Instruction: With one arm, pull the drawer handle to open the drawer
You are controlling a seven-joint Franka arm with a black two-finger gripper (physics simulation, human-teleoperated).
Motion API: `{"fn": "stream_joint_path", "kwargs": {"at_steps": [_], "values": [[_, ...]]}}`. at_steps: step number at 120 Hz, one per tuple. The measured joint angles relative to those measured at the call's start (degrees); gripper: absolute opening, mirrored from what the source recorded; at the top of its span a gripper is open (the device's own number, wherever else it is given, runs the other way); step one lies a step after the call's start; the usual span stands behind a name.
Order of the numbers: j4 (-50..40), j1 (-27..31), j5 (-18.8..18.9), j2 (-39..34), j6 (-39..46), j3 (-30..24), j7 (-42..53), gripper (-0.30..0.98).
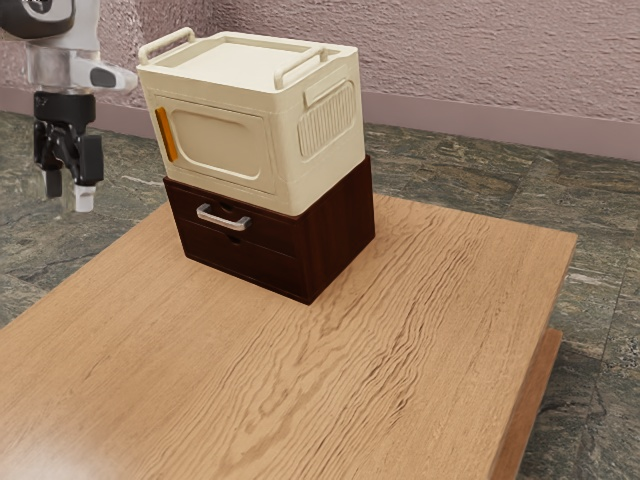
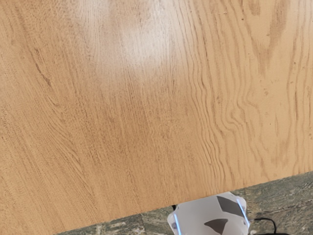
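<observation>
Well, the fingers are apart, with a gap and nothing held in it. They point down from the end of the white arm. In the exterior view, they hang up in the air, to the left of the little chest, and do not touch it. The silver drawer handle is on the front of the top drawer, in the dark brown wooden chest. That drawer looks shut, so I think the job is only at its start. What is left is most of it: go over to the handle, get a good grip, and pull the drawer out. The chest sits on the wooden surface. A cream storage box with an orange latch sits on top of it. The chest might slide or the box might wobble if the pull is too hard. Past them are the stone floor and the pink wall.
</observation>
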Motion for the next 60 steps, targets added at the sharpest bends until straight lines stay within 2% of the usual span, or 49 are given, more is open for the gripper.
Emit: {"fn": "stream_joint_path", "kwargs": {"at_steps": [16,37,60], "values": [[-0.2,-0.5,-0.2,0.6,10.2,0.0,6.9,0.69],[-0.8,-0.2,-0.2,0.9,16.8,0.2,14.6,0.69],[-11.7,0.3,0.1,0.5,32.1,0.4,27.8,0.69]]}}
